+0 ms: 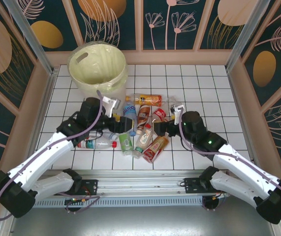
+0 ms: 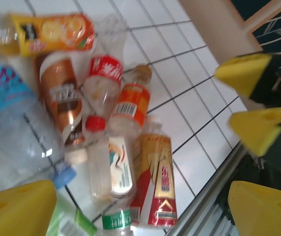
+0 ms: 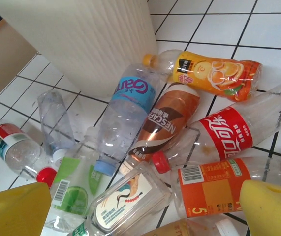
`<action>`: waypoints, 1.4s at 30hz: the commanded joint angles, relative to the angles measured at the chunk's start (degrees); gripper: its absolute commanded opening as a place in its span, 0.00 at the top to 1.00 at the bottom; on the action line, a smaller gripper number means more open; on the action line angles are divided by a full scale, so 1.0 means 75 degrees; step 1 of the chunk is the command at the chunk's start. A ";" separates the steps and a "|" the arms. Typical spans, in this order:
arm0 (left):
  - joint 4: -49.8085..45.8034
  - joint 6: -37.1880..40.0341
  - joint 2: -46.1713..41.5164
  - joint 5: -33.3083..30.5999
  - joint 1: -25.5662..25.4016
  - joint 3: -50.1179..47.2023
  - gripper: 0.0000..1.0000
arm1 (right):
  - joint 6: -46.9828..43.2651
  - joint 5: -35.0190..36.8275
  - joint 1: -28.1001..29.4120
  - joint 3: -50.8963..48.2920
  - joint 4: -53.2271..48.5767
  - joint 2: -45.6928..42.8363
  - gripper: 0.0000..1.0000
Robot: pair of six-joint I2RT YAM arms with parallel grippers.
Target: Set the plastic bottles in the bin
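Note:
Several plastic bottles (image 1: 141, 125) lie in a pile on the white tiled floor in front of the bin (image 1: 97, 69), a pale cream bucket at the back left. My left gripper (image 1: 125, 129) hangs open over the pile's left side; its yellow fingers (image 2: 17, 211) stand wide around a green-labelled bottle (image 2: 114, 220) and a gold-and-red bottle (image 2: 156, 181). From the right, my right gripper (image 1: 156, 131) faces the pile, open. Its fingers (image 3: 270, 206) straddle a square clear bottle with a crane label (image 3: 130, 199) and an orange-labelled bottle (image 3: 214, 186). Nothing is held.
An orange juice bottle (image 1: 147, 100) lies nearest the bin, and a red-capped bottle (image 1: 97, 143) sits apart at the pile's left. Patterned walls (image 1: 22, 93) close in the floor. A metal rail (image 1: 140, 174) runs along the near edge. The two grippers are close together.

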 commanded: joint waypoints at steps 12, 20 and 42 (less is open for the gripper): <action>-0.0184 -0.2329 0.0360 -0.2222 -0.0868 -0.0816 0.10 | 0.0231 0.0644 0.0117 0.0394 -0.0451 -0.0287 0.01; -0.0946 -0.2722 0.1725 -0.3342 -0.1386 -0.0246 0.09 | 0.0571 0.0685 0.0121 0.0243 -0.0578 -0.0669 0.01; -0.0731 -0.2962 0.3694 -0.3575 -0.1799 -0.0050 0.28 | 0.0633 0.0826 0.0113 0.0046 -0.0380 -0.1116 0.01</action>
